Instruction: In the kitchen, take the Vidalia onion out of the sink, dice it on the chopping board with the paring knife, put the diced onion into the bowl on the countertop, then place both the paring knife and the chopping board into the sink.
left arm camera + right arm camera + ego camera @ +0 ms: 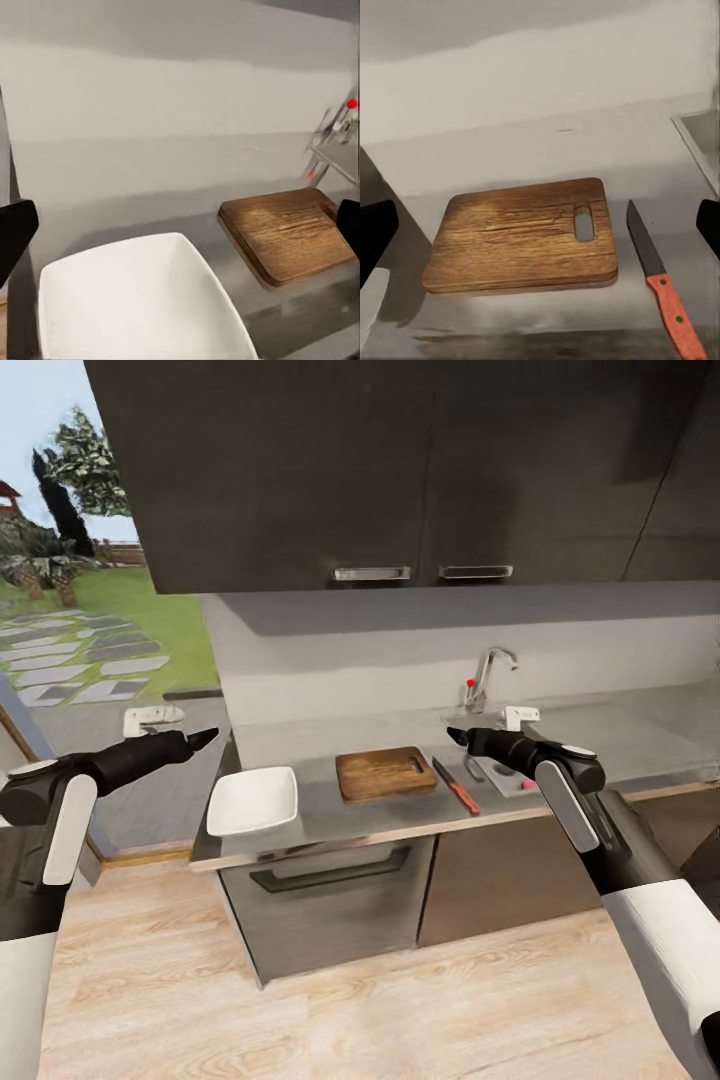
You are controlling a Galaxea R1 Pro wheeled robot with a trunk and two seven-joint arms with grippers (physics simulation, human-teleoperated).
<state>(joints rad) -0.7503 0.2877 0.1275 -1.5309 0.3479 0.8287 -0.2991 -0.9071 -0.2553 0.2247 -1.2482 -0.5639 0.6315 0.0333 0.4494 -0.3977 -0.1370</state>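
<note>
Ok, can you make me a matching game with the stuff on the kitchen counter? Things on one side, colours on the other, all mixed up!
Things:
1. bowl
2. chopping board
3. paring knife handle
4. tap

Colours:
A. red
B. shiny silver with a red tip
C. white
D. dark brown wood

Pairs: 1-C, 2-D, 3-A, 4-B

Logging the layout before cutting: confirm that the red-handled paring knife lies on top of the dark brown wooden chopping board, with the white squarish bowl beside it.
Not quite. The red-handled paring knife lies on the grey countertop beside the dark brown wooden chopping board, not on it, as the right wrist view shows. The white squarish bowl does sit beside the board.
</note>
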